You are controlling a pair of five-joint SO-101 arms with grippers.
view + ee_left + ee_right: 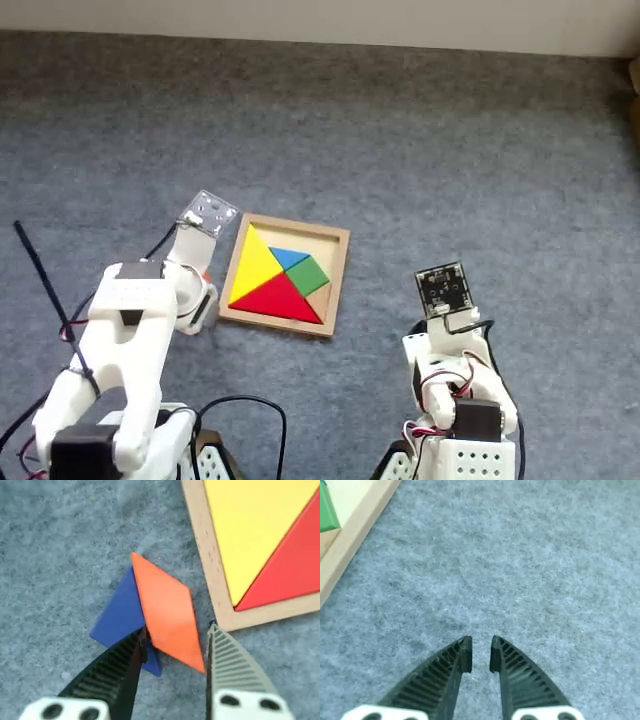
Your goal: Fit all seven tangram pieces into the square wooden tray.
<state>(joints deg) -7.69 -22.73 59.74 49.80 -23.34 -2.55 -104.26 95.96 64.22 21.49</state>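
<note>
The square wooden tray [300,224] lies mid-table and holds a yellow triangle [255,265], a red triangle [280,298], a light blue piece [288,258] and a green piece [308,275]. Bare wood shows along its right side. Just off the tray's corner [210,565], an orange parallelogram [167,615] rests on the carpet, partly on top of a dark blue triangle [117,620]. My left gripper [176,632] is open, with one finger on each side of the orange piece's near end. My right gripper [480,652] hovers over bare carpet beside the tray rim [355,530], its fingers nearly together and holding nothing.
Grey carpet covers the whole table. The right arm [455,370] sits folded at the front right, away from the tray. A black cable [45,280] runs along the left arm's side. A pale strip borders the carpet's far edge.
</note>
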